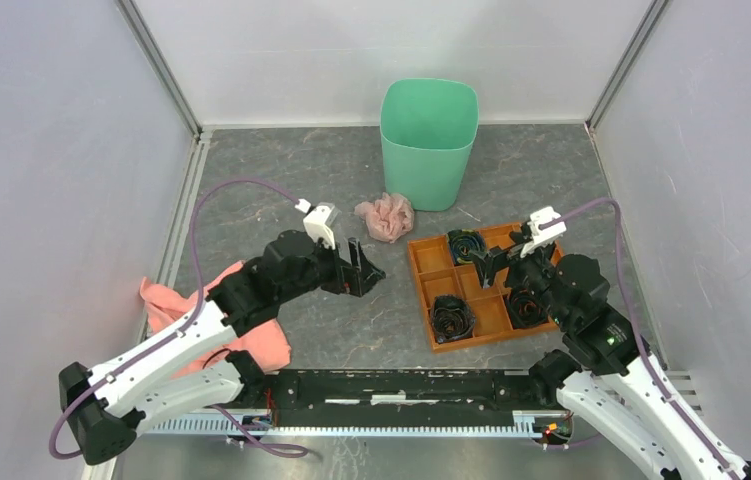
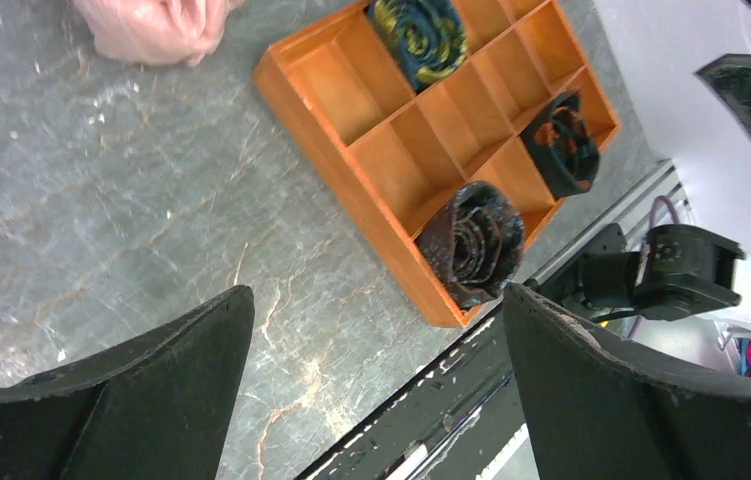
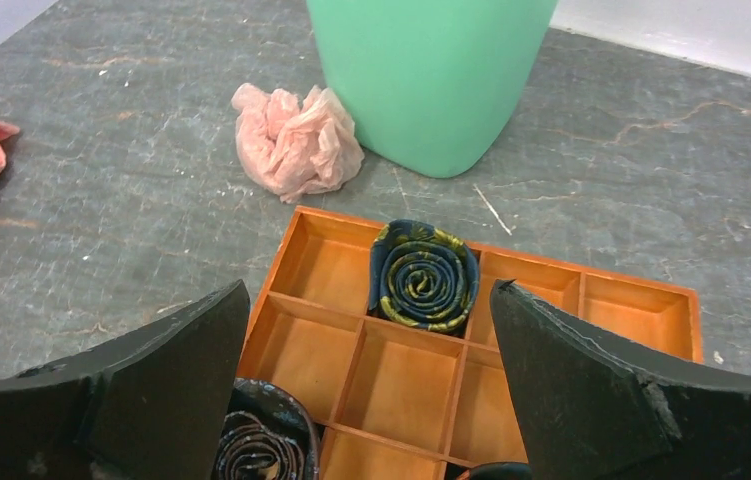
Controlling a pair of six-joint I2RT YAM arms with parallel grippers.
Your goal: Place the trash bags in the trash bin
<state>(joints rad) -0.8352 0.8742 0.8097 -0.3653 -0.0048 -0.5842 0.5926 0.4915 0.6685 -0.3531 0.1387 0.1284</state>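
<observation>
The trash bag (image 1: pixel 386 216) lies crumpled in a pale pink wad on the grey table, just left of the foot of the mint-green trash bin (image 1: pixel 429 140), which stands upright at the back. The right wrist view shows the bag (image 3: pixel 294 140) close against the bin (image 3: pixel 431 80). My left gripper (image 1: pixel 363 268) hovers open over the table in front of the bag, with nothing between its fingers (image 2: pixel 201 350). My right gripper (image 1: pixel 488 262) is open above the orange tray, also with nothing in it (image 3: pixel 371 290).
An orange compartment tray (image 1: pixel 417 268) sits right of centre and holds three rolled dark ties (image 1: pixel 466 243). A salmon-pink cloth (image 1: pixel 166 300) lies by the left wall under my left arm. A black rail (image 1: pixel 401 385) runs along the near edge.
</observation>
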